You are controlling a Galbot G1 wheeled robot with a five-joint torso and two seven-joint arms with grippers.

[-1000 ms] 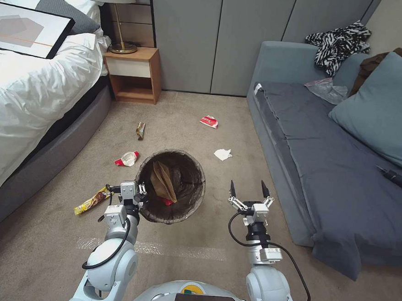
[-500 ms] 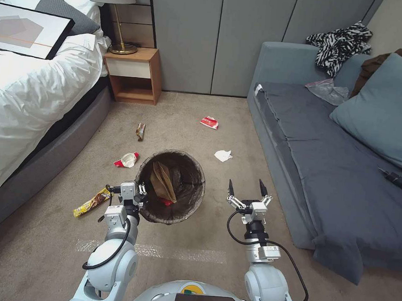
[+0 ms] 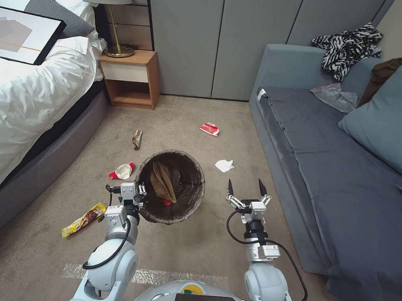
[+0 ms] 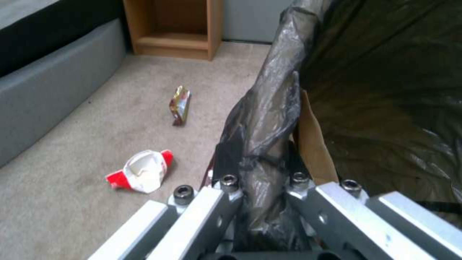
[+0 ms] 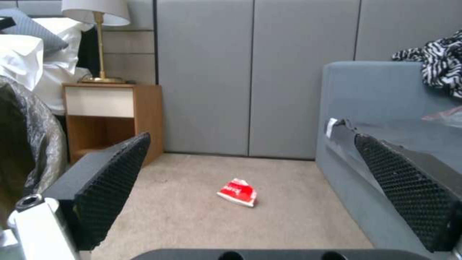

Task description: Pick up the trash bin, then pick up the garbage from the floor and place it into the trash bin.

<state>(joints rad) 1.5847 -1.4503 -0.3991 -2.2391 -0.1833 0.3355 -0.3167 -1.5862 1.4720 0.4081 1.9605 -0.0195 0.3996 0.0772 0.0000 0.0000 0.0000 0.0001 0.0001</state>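
Note:
The trash bin (image 3: 171, 187), lined with a dark brown bag, hangs just above the carpet. My left gripper (image 3: 139, 195) is shut on its near-left rim, and its fingers (image 4: 226, 159) pinch the bag-covered edge. A crumpled brown paper bag (image 3: 163, 182) lies inside the bin. My right gripper (image 3: 245, 188) is open and empty to the right of the bin, with its pads (image 5: 110, 177) spread wide. Garbage lies on the floor: a red wrapper (image 3: 210, 129) (image 5: 236, 192), a white tissue (image 3: 224, 165), a red-and-white wrapper (image 3: 121, 170) (image 4: 142, 171), a brown wrapper (image 3: 137, 139) (image 4: 180, 104) and a yellow wrapper (image 3: 83, 220).
A bed (image 3: 25, 101) with a grey base runs along the left. A wooden nightstand (image 3: 130, 77) with a lamp stands at the back. A grey-blue sofa (image 3: 327, 177) lines the right side. Grey wall panels (image 3: 218, 37) close the far end, and open carpet lies between.
The whole picture has shifted, so the camera has moved with the robot. Both arms and the held bin keep their place in the view. Neither gripper's state has changed.

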